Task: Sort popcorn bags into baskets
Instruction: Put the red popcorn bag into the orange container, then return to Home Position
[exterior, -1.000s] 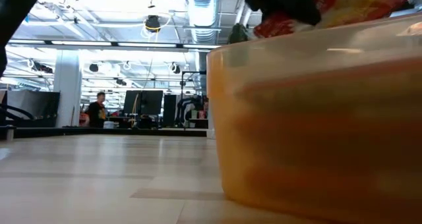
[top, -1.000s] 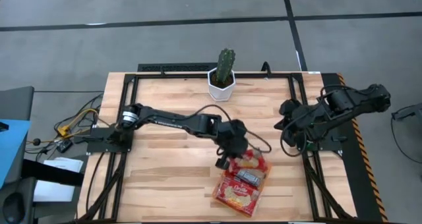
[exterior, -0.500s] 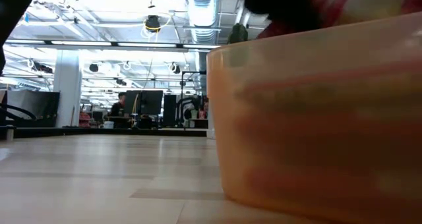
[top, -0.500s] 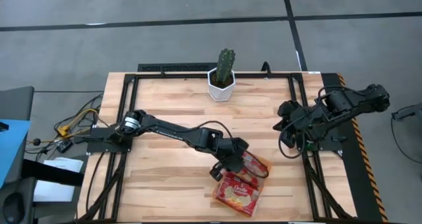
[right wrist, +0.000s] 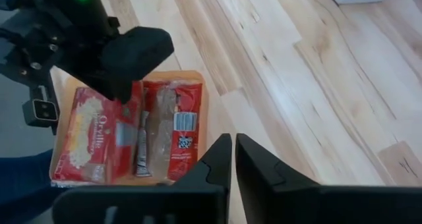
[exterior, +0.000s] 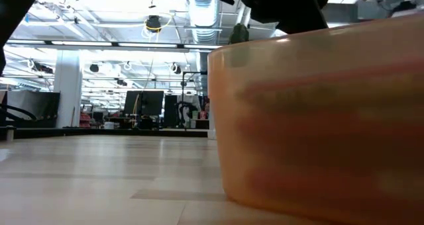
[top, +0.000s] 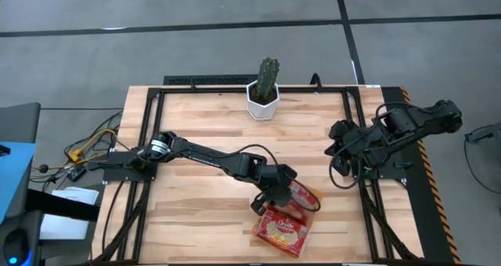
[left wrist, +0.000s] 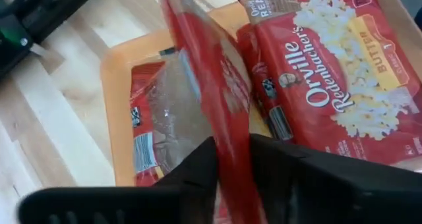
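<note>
The orange tray [top: 307, 217] sits near the table's near edge and fills the low view as a translucent wall [exterior: 318, 119]. Red popcorn packets lie flat in it: one picture side up [left wrist: 330, 79], one with its clear back up [left wrist: 150, 128]. My left gripper [top: 270, 197] reaches down into the tray's far end, shut on another red packet [left wrist: 211, 79]; its dark body shows above the rim [exterior: 278, 3]. My right gripper [right wrist: 232, 159] is shut and waits above the table's right side [top: 338, 137], touching nothing. My left gripper pinches the red packet between its two fingers at one end [left wrist: 232, 159], coming from above and slanting down. The packet stands on edge in the hold, tilted. Its far end [left wrist: 178, 6] reaches down into the tray between the two flat packets.
A white hexagonal pot with a cactus [top: 264, 94] stands at the middle of the far edge. Black frame rails [top: 368, 195] run along the table's sides. Bare wood [top: 196, 211] lies left of the tray. Cables [top: 90, 145] trail off the left edge.
My left gripper has moved toward the near edge and down into the tray, keeping its hold on the packet. The packet, which showed above the tray's rim in the low view, has sunk below it.
</note>
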